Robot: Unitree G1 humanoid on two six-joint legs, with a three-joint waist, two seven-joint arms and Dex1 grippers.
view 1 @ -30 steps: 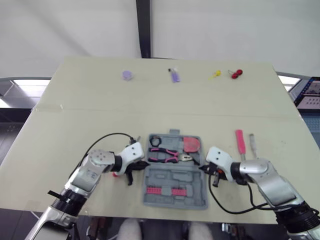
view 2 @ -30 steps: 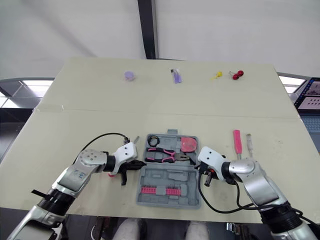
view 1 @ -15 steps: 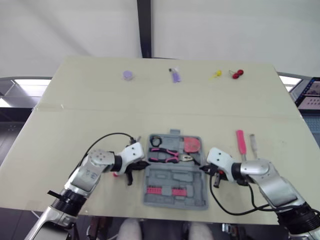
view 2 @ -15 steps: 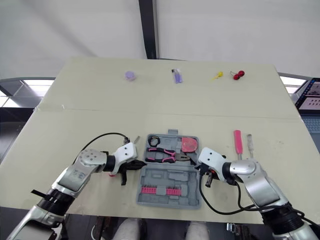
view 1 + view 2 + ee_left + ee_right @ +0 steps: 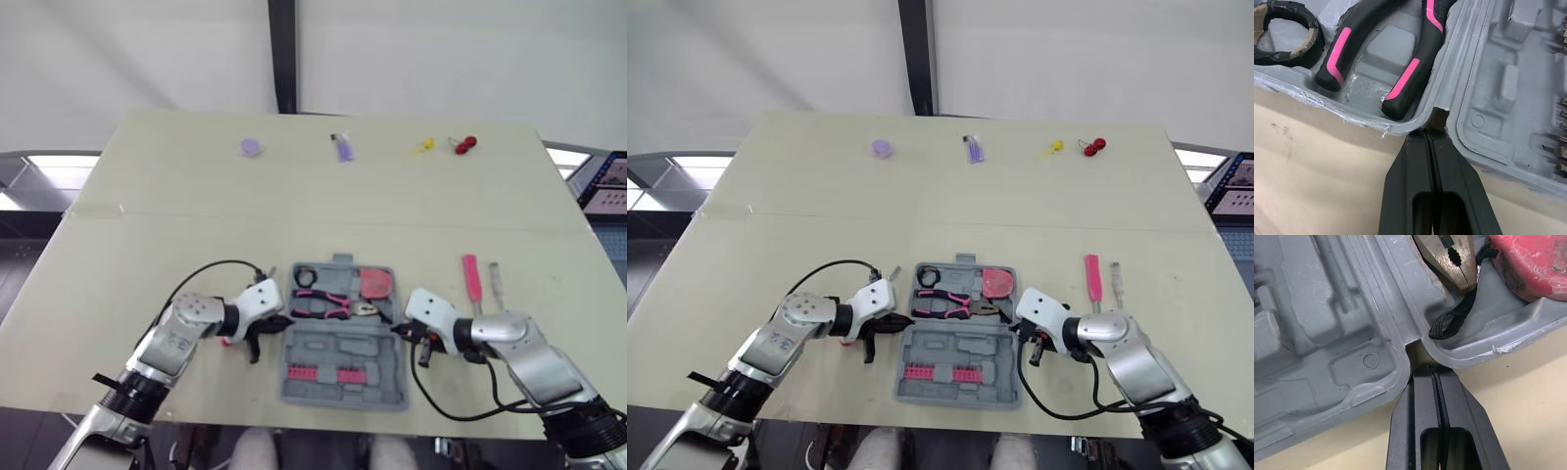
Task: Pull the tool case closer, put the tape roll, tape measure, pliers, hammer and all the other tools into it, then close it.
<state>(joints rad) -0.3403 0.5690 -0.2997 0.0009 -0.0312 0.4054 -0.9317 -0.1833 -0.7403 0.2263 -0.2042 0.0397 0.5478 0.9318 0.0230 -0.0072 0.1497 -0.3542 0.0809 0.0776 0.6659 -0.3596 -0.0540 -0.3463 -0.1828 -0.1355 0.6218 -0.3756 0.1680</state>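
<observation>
Pliers [image 5: 325, 305] crosswise in open tool case [image 5: 343, 350], nose rightward; left and right jaws clenched empty at hinge notches.

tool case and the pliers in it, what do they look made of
The grey moulded tool case looks like matte plastic: rounded formed recesses and frayed white flash along its rim. The black-and-pink pliers have handles that seem rubbery or soft plastic, smooth with a dull sheen; their head, in the right wrist view, looks like bare steel, dull and brownish, perhaps tarnished.
</observation>
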